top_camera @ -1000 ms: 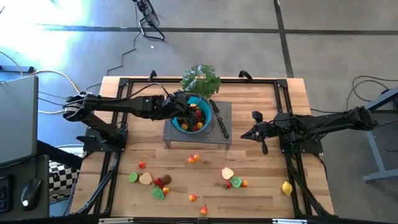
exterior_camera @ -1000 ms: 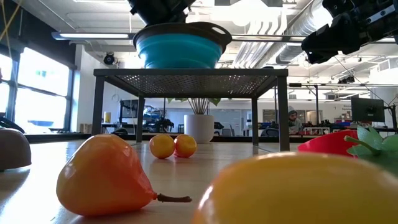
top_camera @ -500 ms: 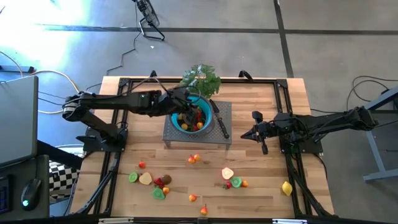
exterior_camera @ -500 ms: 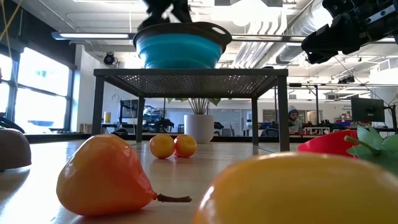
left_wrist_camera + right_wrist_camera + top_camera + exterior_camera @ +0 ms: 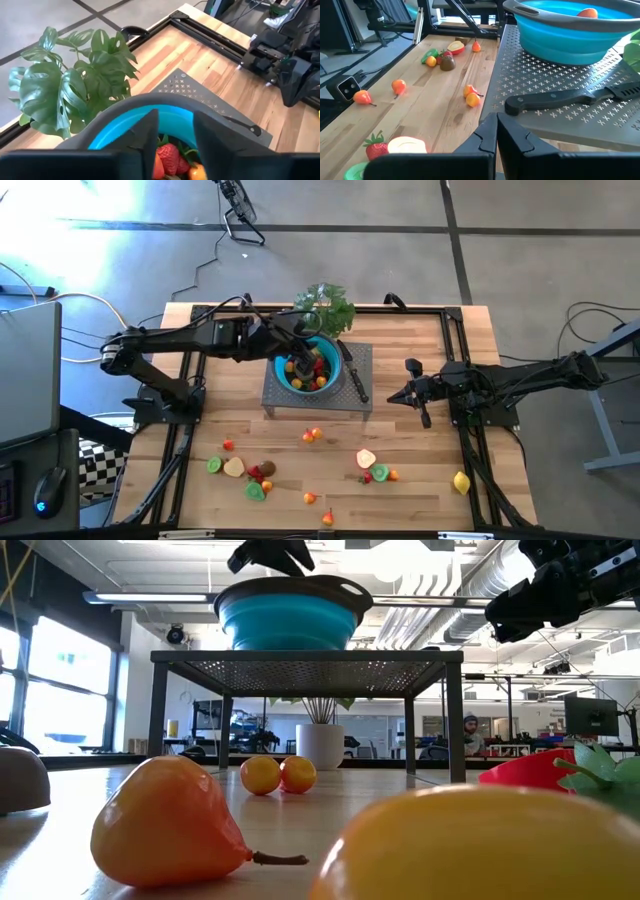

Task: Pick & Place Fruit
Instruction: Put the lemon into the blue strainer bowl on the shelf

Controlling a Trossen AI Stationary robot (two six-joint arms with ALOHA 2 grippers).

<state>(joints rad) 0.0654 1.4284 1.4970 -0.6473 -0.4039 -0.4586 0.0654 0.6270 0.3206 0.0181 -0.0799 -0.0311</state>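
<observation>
The small toy fruits [image 5: 310, 370] lie in two groups. Several, among them a red strawberry [image 5: 167, 154] and orange pieces, sit inside the blue collapsible bowl [image 5: 338, 365] with its grey rim, which stands on a grey perforated metal stand [image 5: 362, 365] near the middle of the worktop's far edge. A black-handled knife [image 5: 354, 381] lies on the stand's right part, just beside the bowl. The other fruits are scattered along the near half of the wooden worktop [image 5: 430, 470]: a pair of orange ones [image 5: 313, 435] just in front of the stand, a cluster of green, cream, red and brown pieces [image 5: 245, 471] toward the near left corner, a cream slice with red and green pieces [image 5: 370, 467] right of centre, and a yellow lemon [image 5: 461, 481] near the near right corner.

The left gripper [image 5: 297, 348] hovers above the bowl's far left rim, its dark fingers [image 5: 150, 131] a little apart with nothing between them. A leafy green plant [image 5: 324, 308] stands at the far edge, just behind the bowl and close to this gripper. The right gripper [image 5: 393, 397] waits over bare boards right of the stand, fingers closed together and empty. Wood lies open between the stand and the scattered fruit, and along both side edges inside the black frame rails [image 5: 469, 450].
</observation>
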